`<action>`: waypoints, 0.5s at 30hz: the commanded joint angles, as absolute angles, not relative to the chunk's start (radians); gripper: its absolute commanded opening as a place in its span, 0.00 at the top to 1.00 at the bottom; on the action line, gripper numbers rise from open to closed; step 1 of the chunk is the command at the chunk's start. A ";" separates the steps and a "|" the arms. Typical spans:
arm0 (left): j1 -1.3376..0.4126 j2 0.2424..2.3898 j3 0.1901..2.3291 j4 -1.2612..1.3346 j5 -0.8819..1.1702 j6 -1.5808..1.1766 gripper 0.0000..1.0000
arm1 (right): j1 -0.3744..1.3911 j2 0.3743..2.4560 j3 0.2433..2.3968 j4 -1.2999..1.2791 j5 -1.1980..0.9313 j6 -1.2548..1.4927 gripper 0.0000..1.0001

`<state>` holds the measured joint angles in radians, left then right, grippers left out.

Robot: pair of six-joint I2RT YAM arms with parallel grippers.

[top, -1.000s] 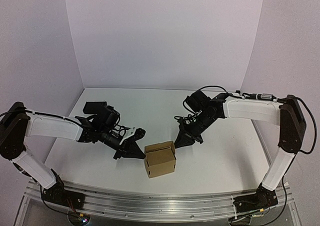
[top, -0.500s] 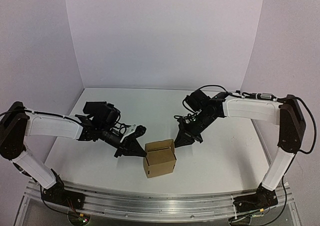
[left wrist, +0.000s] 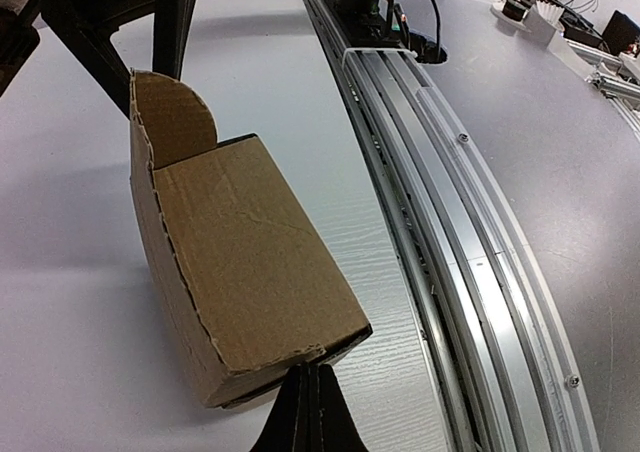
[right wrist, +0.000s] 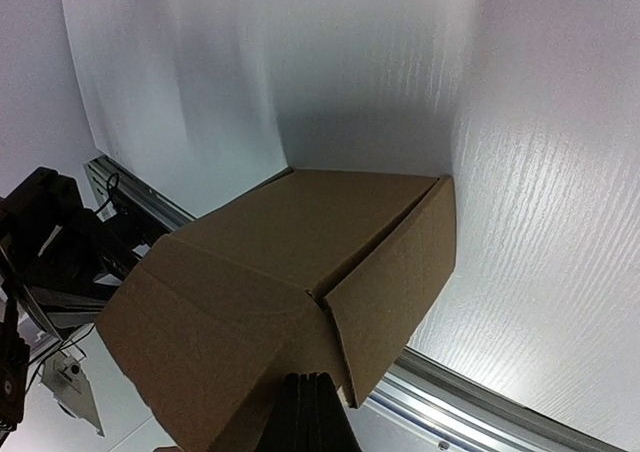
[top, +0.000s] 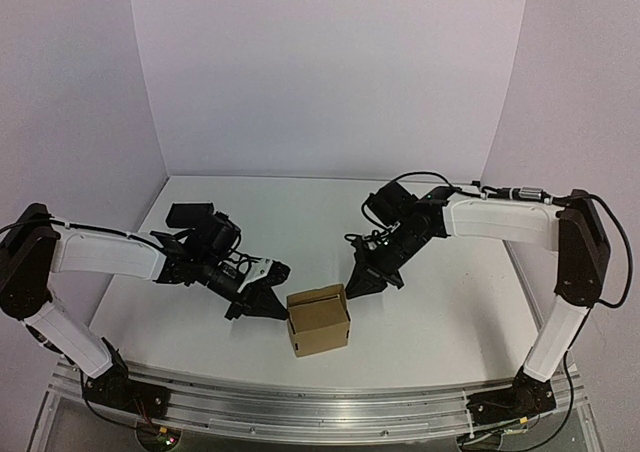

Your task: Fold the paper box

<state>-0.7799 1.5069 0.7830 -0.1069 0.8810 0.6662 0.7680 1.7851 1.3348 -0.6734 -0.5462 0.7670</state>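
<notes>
The paper box (top: 319, 320) is a small brown cardboard cuboid standing on the white table near the front middle. It also shows in the left wrist view (left wrist: 235, 262) with a rounded flap up at its far end, and in the right wrist view (right wrist: 290, 292). My left gripper (top: 280, 313) is shut and empty, its tip touching the box's left side. My right gripper (top: 357, 288) is shut and empty, its tip at the box's upper right corner. In both wrist views the fingers are pressed together against cardboard.
The aluminium rail (top: 320, 402) runs along the table's front edge just behind the box in the wrist views (left wrist: 450, 222). White walls close the back and both sides of the table.
The left gripper moved slightly down at the box's left side. The right gripper moved a little down and left, closer to the box's corner.
</notes>
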 commanded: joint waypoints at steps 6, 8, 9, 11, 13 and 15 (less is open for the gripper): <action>-0.784 1.515 0.766 -0.128 0.854 0.720 1.00 | 0.775 1.762 1.279 -0.677 -0.507 0.752 1.00; -0.784 1.514 0.764 -0.137 0.850 0.732 1.00 | 0.775 1.760 1.270 -0.678 -0.507 0.751 1.00; -0.784 1.512 0.765 -0.142 0.849 0.738 1.00 | 0.775 1.758 1.271 -0.678 -0.506 0.751 1.00; -0.784 1.506 0.766 -0.155 0.847 0.747 1.00 | 0.775 1.750 1.277 -0.681 -0.497 0.748 1.00; -0.784 1.496 0.768 -0.167 0.843 0.756 1.00 | 0.775 1.742 1.284 -0.689 -0.486 0.745 1.00; -0.782 1.483 0.773 -0.178 0.834 0.765 1.00 | 0.775 1.735 1.294 -0.700 -0.475 0.744 1.00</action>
<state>-0.7799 1.5115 0.7712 -0.1395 0.8509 0.7284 0.7689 1.7835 1.2720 -0.6758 -0.5045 0.7596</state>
